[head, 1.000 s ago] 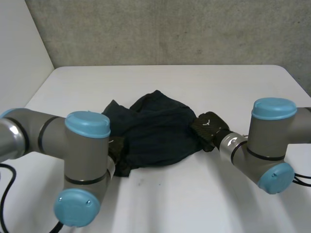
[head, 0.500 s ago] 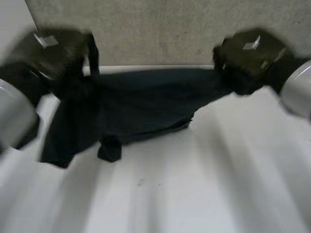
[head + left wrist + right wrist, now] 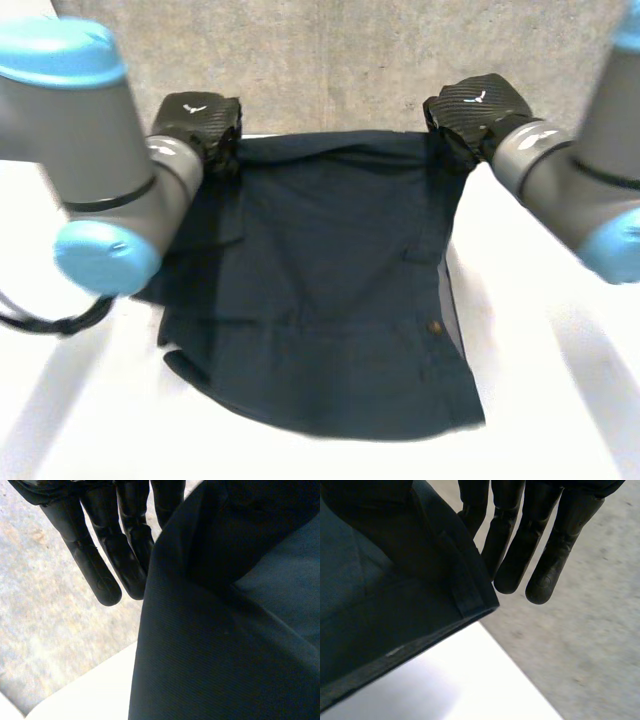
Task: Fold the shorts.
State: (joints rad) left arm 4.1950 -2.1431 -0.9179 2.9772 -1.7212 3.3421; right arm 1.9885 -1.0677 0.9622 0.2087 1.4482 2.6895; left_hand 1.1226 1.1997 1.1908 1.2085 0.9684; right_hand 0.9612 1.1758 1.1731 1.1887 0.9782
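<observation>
- Left hand (image 3: 198,122) holds one top corner of shorts (image 3: 320,270), raised over far side of tabletop (image 3: 560,400), in front of grey wall (image 3: 330,50).
- Left wrist view: fingers (image 3: 97,565) straight, side by side. Cloth edge runs up beside them into the hand. Thumb hidden behind cloth.
- Right hand (image 3: 476,105) holds the opposite top corner, about level with the other hand and well apart from it.
- Right wrist view: fingers straight and close together. A banded corner of cloth sits just beside them, with the rest passing up toward the palm.
- Shorts are dark navy, stretched between both hands along the top edge and spread broadside to the head camera.
- Upper part hangs from the hands. Lower part drapes toward near side of tabletop, bottom edge curved. Cannot tell how much of it rests on the surface.
- Seam runs down the cloth on the right-arm side, with a small button (image 3: 434,326) low on it.
- Left arm (image 3: 95,170) overlaps the shorts' edge on its side. Right arm (image 3: 575,190) is just beside the cloth.
</observation>
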